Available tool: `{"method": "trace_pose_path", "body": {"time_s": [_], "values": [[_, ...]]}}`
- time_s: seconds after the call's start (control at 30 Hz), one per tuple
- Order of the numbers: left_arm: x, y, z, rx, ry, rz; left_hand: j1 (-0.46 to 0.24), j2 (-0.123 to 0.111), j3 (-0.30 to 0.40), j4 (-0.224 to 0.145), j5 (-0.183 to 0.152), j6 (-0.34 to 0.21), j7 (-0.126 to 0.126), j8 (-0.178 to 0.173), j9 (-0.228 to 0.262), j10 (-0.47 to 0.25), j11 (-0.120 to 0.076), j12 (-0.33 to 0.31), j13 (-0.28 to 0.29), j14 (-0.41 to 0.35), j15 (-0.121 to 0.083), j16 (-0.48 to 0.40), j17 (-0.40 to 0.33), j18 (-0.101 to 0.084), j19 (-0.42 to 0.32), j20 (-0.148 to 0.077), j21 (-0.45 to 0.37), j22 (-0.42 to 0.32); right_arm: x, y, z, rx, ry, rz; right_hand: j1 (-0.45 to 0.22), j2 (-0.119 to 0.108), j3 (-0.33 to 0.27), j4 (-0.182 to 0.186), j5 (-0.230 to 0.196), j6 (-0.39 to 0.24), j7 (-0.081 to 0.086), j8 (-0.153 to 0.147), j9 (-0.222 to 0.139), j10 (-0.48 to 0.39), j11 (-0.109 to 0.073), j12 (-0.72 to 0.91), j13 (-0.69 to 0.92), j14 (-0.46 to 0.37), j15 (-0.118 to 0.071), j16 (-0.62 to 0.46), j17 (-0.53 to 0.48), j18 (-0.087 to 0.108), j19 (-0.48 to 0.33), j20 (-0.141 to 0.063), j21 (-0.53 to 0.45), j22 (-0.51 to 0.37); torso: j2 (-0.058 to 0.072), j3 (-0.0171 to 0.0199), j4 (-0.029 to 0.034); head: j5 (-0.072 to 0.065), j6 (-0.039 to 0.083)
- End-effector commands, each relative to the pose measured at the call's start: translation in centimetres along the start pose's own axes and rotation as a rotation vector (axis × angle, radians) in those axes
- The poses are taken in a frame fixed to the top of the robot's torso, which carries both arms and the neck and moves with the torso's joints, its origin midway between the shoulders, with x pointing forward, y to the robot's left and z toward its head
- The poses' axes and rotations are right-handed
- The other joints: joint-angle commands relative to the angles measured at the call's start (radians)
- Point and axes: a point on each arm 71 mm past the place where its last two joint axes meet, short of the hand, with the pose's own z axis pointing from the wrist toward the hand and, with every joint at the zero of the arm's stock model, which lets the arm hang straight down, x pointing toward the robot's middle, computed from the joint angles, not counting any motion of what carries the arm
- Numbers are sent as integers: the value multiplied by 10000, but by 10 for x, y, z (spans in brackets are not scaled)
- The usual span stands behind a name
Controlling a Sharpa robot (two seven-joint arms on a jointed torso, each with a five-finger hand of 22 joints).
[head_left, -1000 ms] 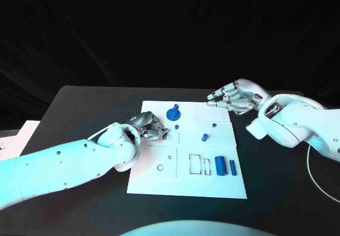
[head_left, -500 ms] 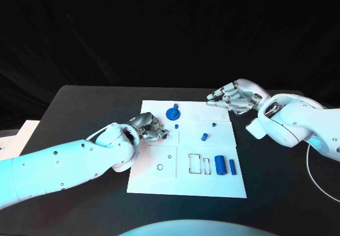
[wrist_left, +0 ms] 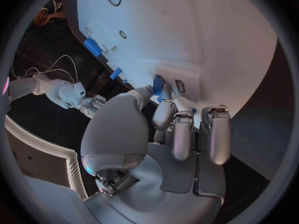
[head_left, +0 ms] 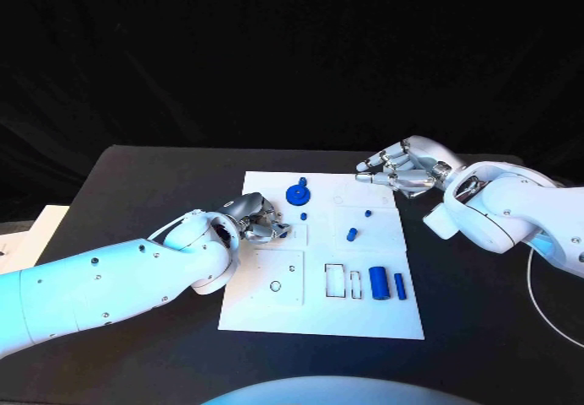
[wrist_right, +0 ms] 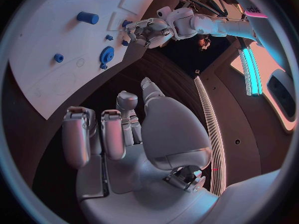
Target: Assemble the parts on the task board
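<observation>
The white task board (head_left: 365, 321) lies mid-table. My left hand (head_left: 252, 219) rests over the board's left edge and pinches a small blue part (wrist_left: 157, 84) between thumb and finger, just above the board (wrist_left: 206, 35). On the board are a blue gear (head_left: 296, 196), a small blue peg (head_left: 303, 216), a short blue piece (head_left: 350, 234), a blue cylinder (head_left: 379, 283) and a narrow blue bar (head_left: 399, 286). My right hand (head_left: 396, 169) hovers at the board's far right corner, fingers loosely bent and holding nothing. The right wrist view shows the gear (wrist_right: 106, 53) and cylinder (wrist_right: 87, 18).
A white sheet (head_left: 36, 232) lies at the table's left edge. A thin white cable (head_left: 536, 283) runs along the table on the right. Outlined recesses (head_left: 335, 281) are on the board's near half.
The left hand's fingers have shifted slightly over the board's left edge. The right hand has stayed where it was.
</observation>
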Motion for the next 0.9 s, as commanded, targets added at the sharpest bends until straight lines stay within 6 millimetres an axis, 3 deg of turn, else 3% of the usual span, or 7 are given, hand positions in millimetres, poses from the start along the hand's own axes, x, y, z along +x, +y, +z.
{"method": "trace_pose_path", "body": {"time_s": [0.03,0.33,0.63,0.9], "values": [[9,3,-1,-100,575,154,41,-89,1496,-1541,-59,219,-172,-27,-3,58,-17,-42,-9,1068,-55,31,2635,-111,810,-68,-13,2194,2,1,0,-103,158,8,-19,50,-38,-3,57,88,-16,25,16,1,-64,50,-3,673,-10,-68,1007,99,-52,16,-64,8,0,0,-5,3,-10],[9,3,-2,-84,572,136,38,-141,1436,-1567,-56,330,-173,-86,-67,91,-14,2,48,1068,-50,31,2635,-113,814,-67,-9,2202,2,0,0,-96,170,15,-33,62,-52,14,59,89,-16,25,16,1,-64,54,-3,672,-10,-74,1000,101,-56,16,-69,-1,0,-2,-3,-6,-11],[9,4,-3,-90,604,-107,-404,-321,1028,-1314,586,666,-340,-262,-249,194,-128,112,211,1068,-140,31,2635,-143,872,-123,72,2325,2,0,0,-88,194,18,-38,68,-59,22,61,89,-16,25,16,2,-64,58,-3,672,-10,-75,998,101,-57,16,-70,-2,13,0,-10,-28,-27],[8,5,-3,-211,594,-223,-602,-349,822,-1183,762,760,-391,-260,-255,241,-170,157,276,1068,-175,31,2635,-150,886,-159,91,2353,2,0,0,-82,201,19,-43,72,-65,28,63,90,-16,25,16,2,-64,60,-2,671,-10,-76,997,101,-57,16,-71,-3,-1,7,-3,-37,-54]]}}
